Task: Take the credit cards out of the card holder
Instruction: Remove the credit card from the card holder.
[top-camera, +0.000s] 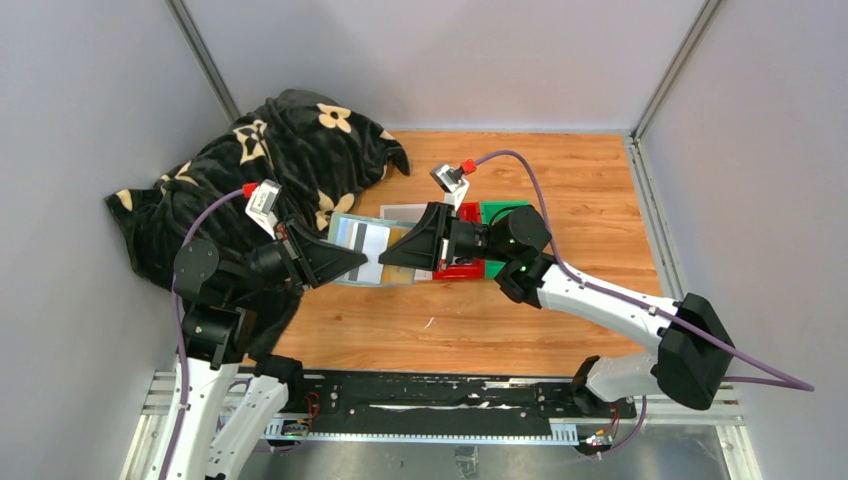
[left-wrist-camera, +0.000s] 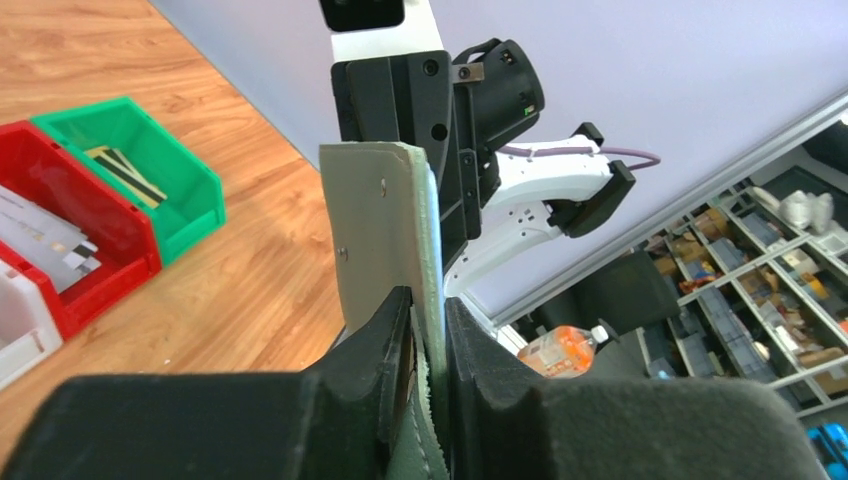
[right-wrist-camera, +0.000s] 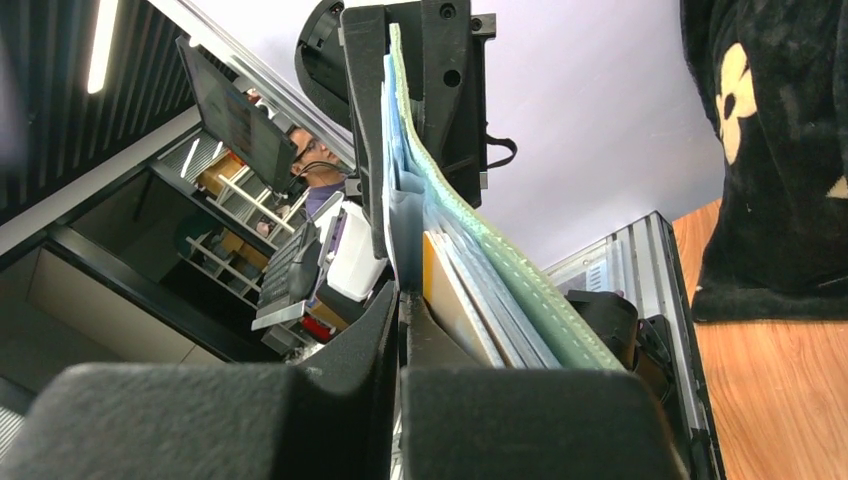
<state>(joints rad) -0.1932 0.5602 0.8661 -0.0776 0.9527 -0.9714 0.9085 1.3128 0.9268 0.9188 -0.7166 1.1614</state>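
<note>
— Card holder (top-camera: 343, 228): up off the table (top-camera: 560, 300), spread open, pale inside turned to the overhead camera, long axis running left to right between the two arms. Clamped at its left end by the left gripper (top-camera: 362, 265), jaws narrow on the sage flap.

— And on the right?

— Right gripper (top-camera: 383, 262) pinched fully closed at the other end, coming in along that same axis, tips almost meeting the left ones. Much the nearer to the credit cards (top-camera: 365, 240): gold-yellow card (top-camera: 402, 238) right at its tips, silvery card (top-camera: 358, 238) with a dark stripe further left.

— Holding a card, then?

— Cannot tell. From the right wrist, only a thin pale layer between the fingers, gold edge just beside them, not clearly inside. Could be a card, could be a pocket lip.

— So pull rightward, away from the left clamp?

— Probably, toward the red tray (top-camera: 465, 268) and green tray (top-camera: 505, 212) just beyond.

— Anything else hidden?

— Middle parts of the holder, under both black grippers overhead. Cards left in the slots not countable; black ones not made out.
</note>
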